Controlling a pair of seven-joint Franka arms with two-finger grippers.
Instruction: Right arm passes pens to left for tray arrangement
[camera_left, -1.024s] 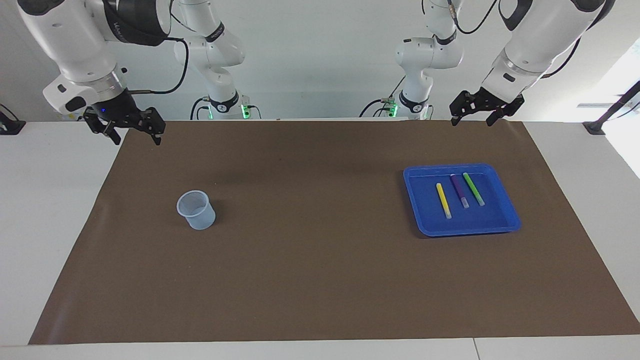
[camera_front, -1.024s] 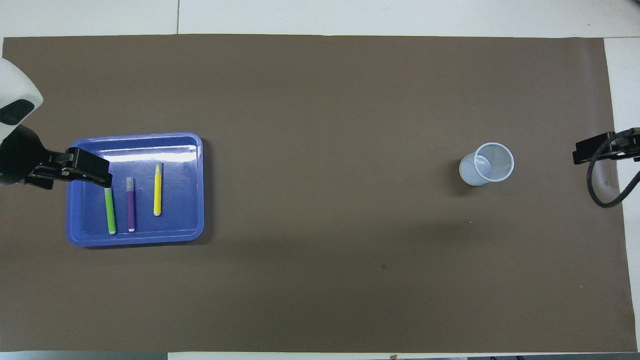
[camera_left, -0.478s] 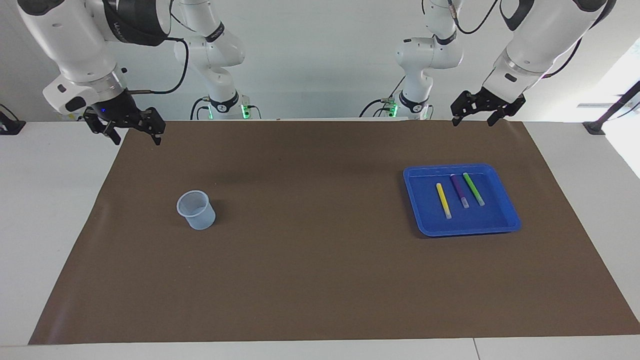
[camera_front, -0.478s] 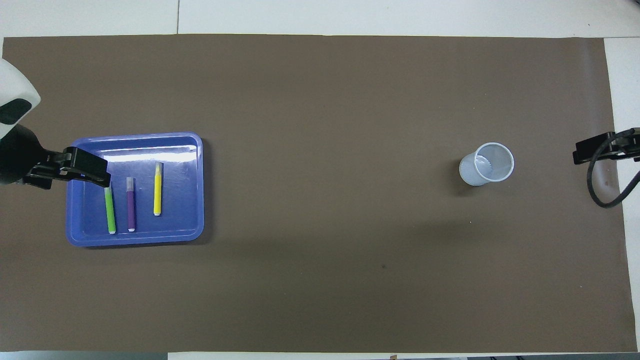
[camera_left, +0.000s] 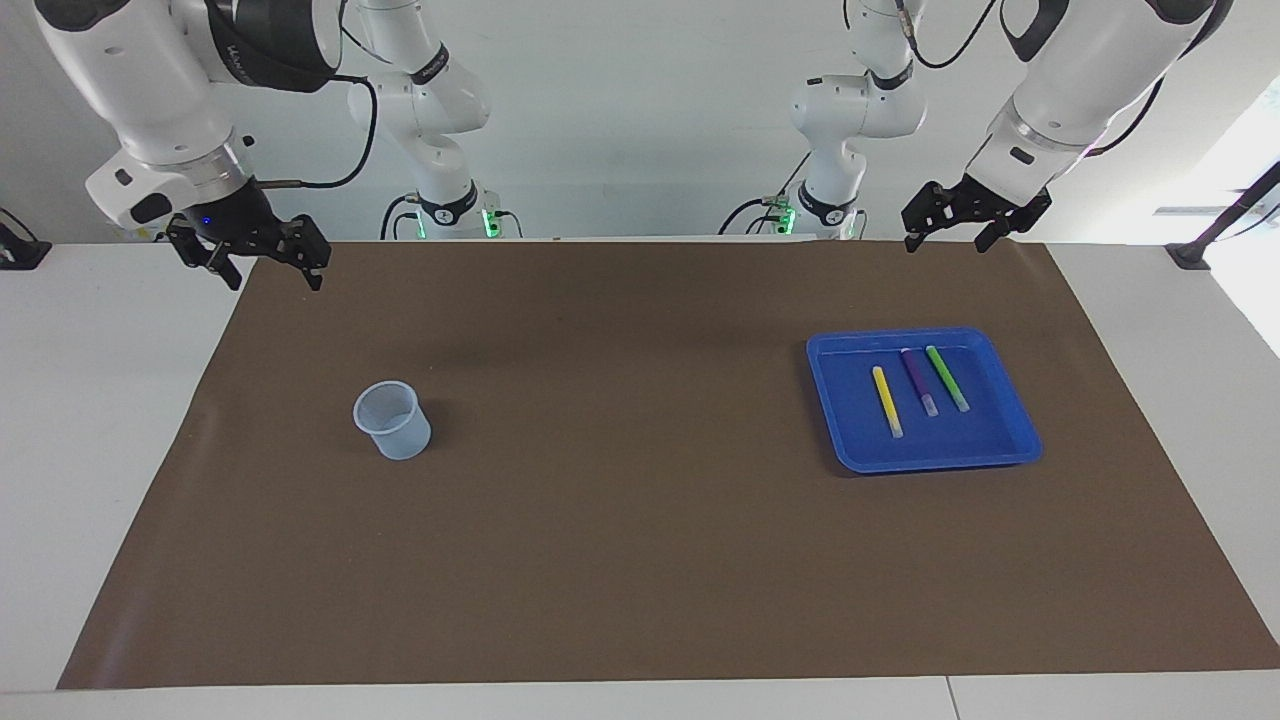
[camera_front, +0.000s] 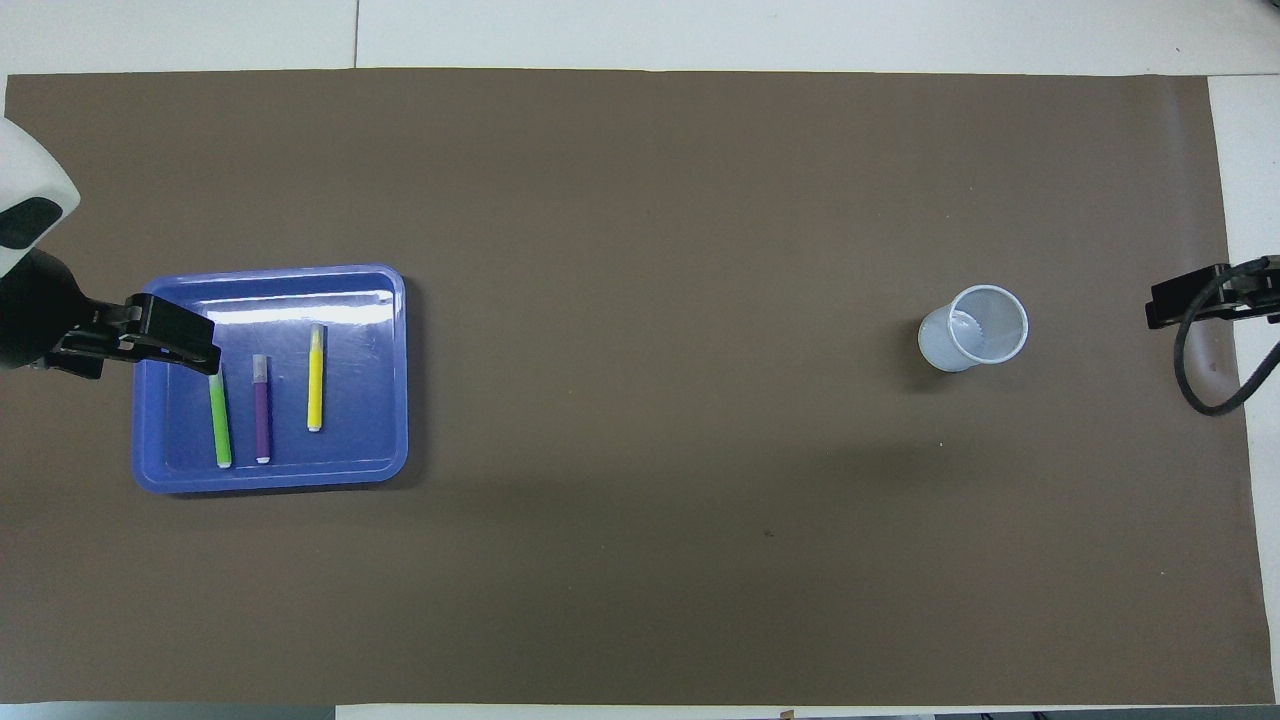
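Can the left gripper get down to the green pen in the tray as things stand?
Probably yes. The left gripper hangs open and empty; the green pen lies uncovered in the tray, apart from the purple pen.

Plain white wall (camera_left: 640, 120), white table (camera_left: 100, 420) under brown mat (camera_left: 640, 560).

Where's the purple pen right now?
The purple pen lies flat in the blue tray, toward the left arm's end of the table, between the yellow pen and green pen.
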